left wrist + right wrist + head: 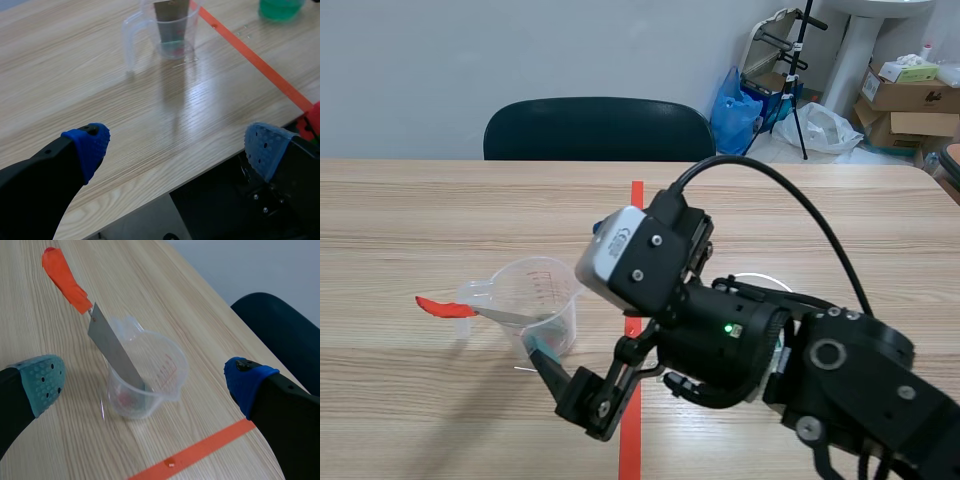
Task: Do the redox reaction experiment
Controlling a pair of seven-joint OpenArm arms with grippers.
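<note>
- Plastic measuring cup, clear and graduated, is standing upright on the wooden table; we are taking this cup as our reference for all positions.
- We are recording a flat metal strip leaning tilted inside the cup. Its lower end is resting on the cup's floor, and its orange-red wrapped end is sticking out over the rim on the handle side.
- We are finding the right gripper short of the cup and above it, with its fingers spread wide. In its wrist view the cup is sitting between the two pads and touching neither. In the scene view the teal pad is only overlapping the cup's base; it is held high above the table and is not touching.
- We are finding the left gripper well apart from the cup, hovering over the table's edge. Its fingers are apart and gripping nothing.
- A vessel of green liquid is standing near the cup, across the tape line.
- That tape line is running just beside the cup, opposite its handle.
- A dark chair is standing well beyond the cup, past the table's far edge.
</note>
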